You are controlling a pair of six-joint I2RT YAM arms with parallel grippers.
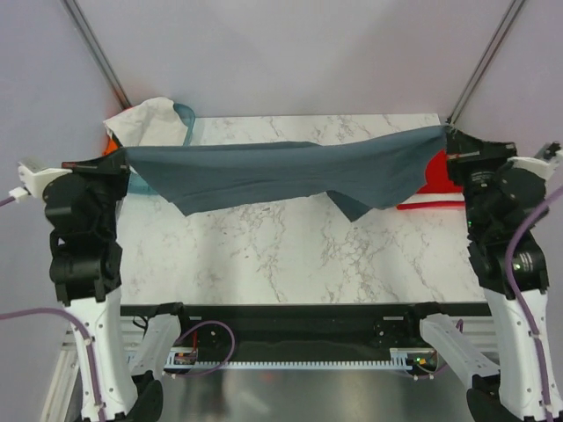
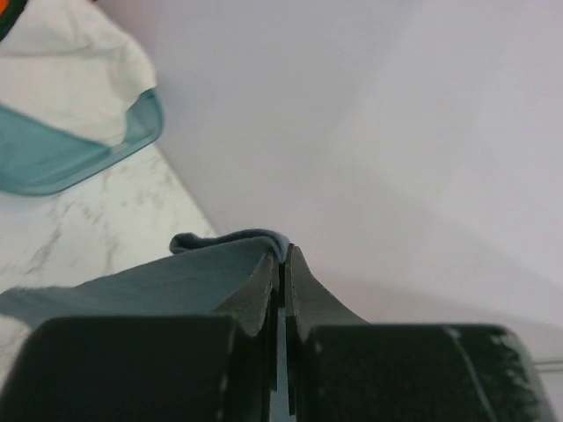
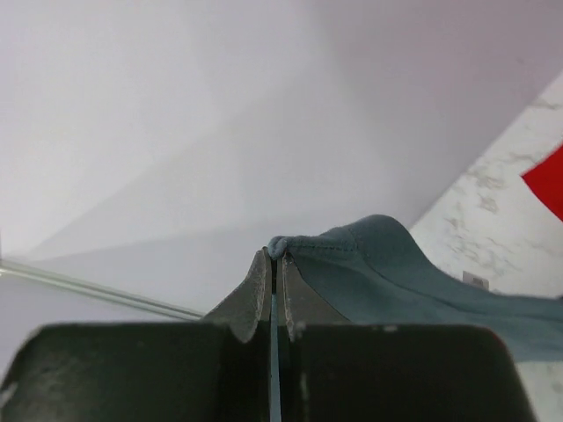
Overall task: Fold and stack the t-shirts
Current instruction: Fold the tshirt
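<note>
The left jaws and the right jaws are each clamping shut on an opposite edge of the slate blue-grey t-shirt (image 1: 273, 171), holding it stretched in the air above the marble desk (image 1: 290, 255). It is sagging mid-span: probably light and limp, so gripping the stitched hems seems safest.
</note>
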